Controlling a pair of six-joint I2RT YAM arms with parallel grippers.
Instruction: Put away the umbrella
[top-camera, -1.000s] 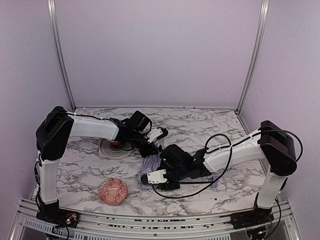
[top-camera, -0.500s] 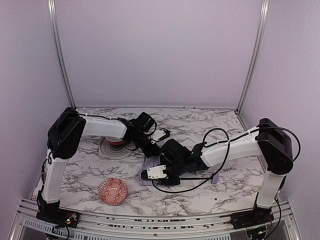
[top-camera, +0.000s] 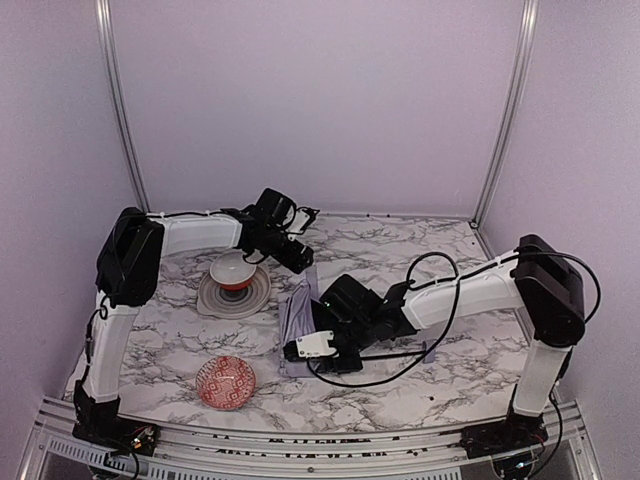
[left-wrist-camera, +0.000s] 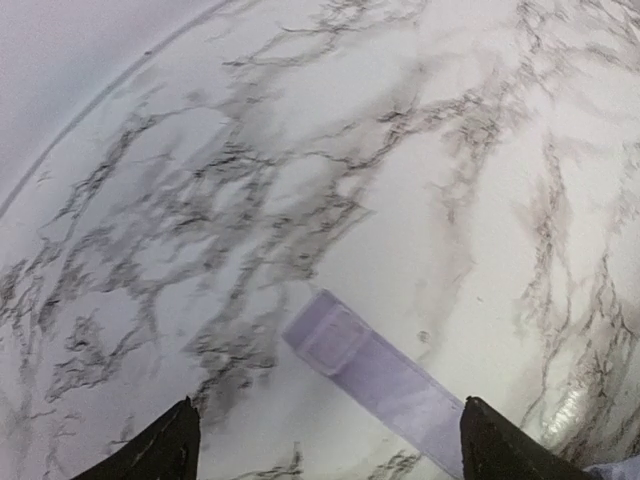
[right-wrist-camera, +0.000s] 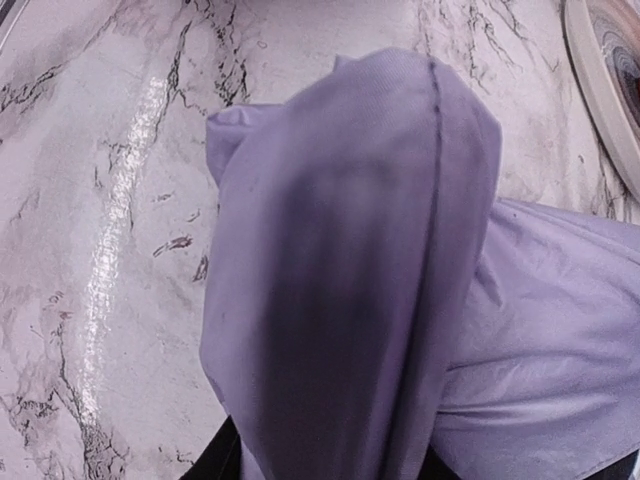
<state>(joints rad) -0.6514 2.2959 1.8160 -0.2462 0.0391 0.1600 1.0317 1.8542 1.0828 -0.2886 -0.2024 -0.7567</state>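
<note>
Left gripper (left-wrist-camera: 327, 425) wide open, empty, hovering far-centre over the umbrella's strap (left-wrist-camera: 372, 372). Umbrella (top-camera: 296, 308) lies mid-table, just right of the plate (top-camera: 212, 303). Its bunched fabric hides the right gripper (top-camera: 306, 320) fingers; can't tell if clamped.

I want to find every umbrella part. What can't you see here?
Right wrist view: pale lavender thin-fabric umbrella covers the right fingers; grip unclear.
Top view: umbrella's handle end and shaft show right of the right gripper, below the right arm.
Left wrist view: lavender fabric strap runs off the bottom edge.
</note>
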